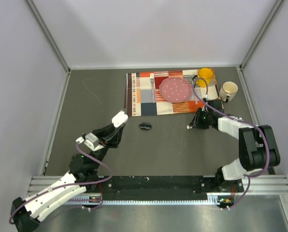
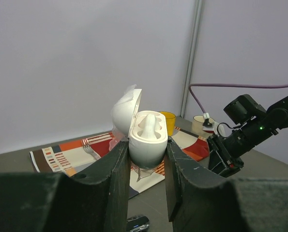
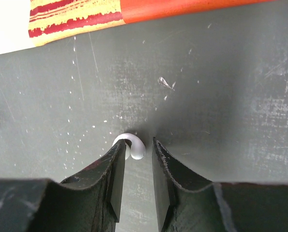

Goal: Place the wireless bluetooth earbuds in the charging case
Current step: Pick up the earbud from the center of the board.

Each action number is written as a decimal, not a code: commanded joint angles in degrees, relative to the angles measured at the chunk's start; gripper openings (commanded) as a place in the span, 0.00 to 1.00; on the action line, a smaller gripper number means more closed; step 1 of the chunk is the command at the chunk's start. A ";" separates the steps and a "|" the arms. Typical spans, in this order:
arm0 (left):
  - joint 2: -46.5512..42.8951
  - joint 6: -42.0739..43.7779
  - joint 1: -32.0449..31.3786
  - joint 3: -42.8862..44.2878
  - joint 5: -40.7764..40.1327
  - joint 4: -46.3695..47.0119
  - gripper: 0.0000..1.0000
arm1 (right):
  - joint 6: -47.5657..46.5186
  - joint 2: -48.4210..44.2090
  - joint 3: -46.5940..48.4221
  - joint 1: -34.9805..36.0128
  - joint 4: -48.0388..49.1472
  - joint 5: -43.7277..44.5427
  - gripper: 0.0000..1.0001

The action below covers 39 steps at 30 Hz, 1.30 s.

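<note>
My left gripper [image 1: 117, 122] [image 2: 146, 144] is shut on the white charging case [image 2: 148, 134] and holds it above the table with its lid [image 2: 124, 108] open. A white rounded shape [image 2: 151, 123] sits in the case's wells. One tiny white earbud [image 3: 135, 149] lies on the dark table. My right gripper [image 1: 191, 126] [image 3: 139, 143] is low over it with its jaws narrowly open. The earbud is at the tip of the left finger [image 3: 115, 159] and apart from the right finger. No black earbud shows.
A black oval pod [image 1: 145, 126] [image 2: 136, 223] lies mid-table between the arms. A patterned placemat [image 1: 144, 96] at the back holds a pink plate [image 1: 176, 90] and a fork [image 1: 152, 86]. A yellow mug [image 1: 205, 75] and a white mug [image 1: 228, 90] stand at the back right.
</note>
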 commanded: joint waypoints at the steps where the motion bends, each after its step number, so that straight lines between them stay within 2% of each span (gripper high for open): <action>1: 0.23 0.01 -0.07 0.71 0.63 2.25 0.00 | -1.50 1.72 1.08 -0.24 1.90 -1.43 0.28; 4: 0.23 -0.07 -0.16 0.71 0.63 2.25 0.00 | -1.24 2.07 0.64 -0.24 3.13 -2.49 0.26; 11: -0.04 0.19 -0.16 0.80 0.28 1.98 0.00 | -0.01 2.60 -0.24 -0.24 3.58 -2.23 0.11; 16: 0.14 0.01 -0.16 0.71 -0.16 2.07 0.00 | 1.92 1.02 -1.29 -0.24 3.75 -0.47 0.06; 19: 0.05 -0.08 -0.16 0.62 -0.42 2.07 0.00 | 6.66 -1.69 -3.22 -0.24 3.58 2.16 0.05; 24: 0.40 -0.25 -0.07 0.27 -1.12 2.86 0.00 | 20.19 -8.11 -11.65 0.90 6.83 6.12 0.00; 28: 0.75 -0.25 -0.16 0.18 -1.39 3.12 0.00 | 30.91 -13.74 -17.98 3.63 10.60 12.09 0.00; 32: 0.75 -1.73 -0.07 0.18 -1.65 3.12 0.00 | 46.01 -19.98 -26.23 5.64 15.60 17.35 0.00; 35: 0.76 -1.75 -0.16 0.18 -1.83 3.12 0.00 | 51.83 -23.67 -27.57 6.53 13.34 20.88 0.00; 39: 0.32 -1.92 -0.07 0.01 -2.09 2.95 0.00 | 53.70 -27.72 -28.02 6.88 12.02 21.33 0.15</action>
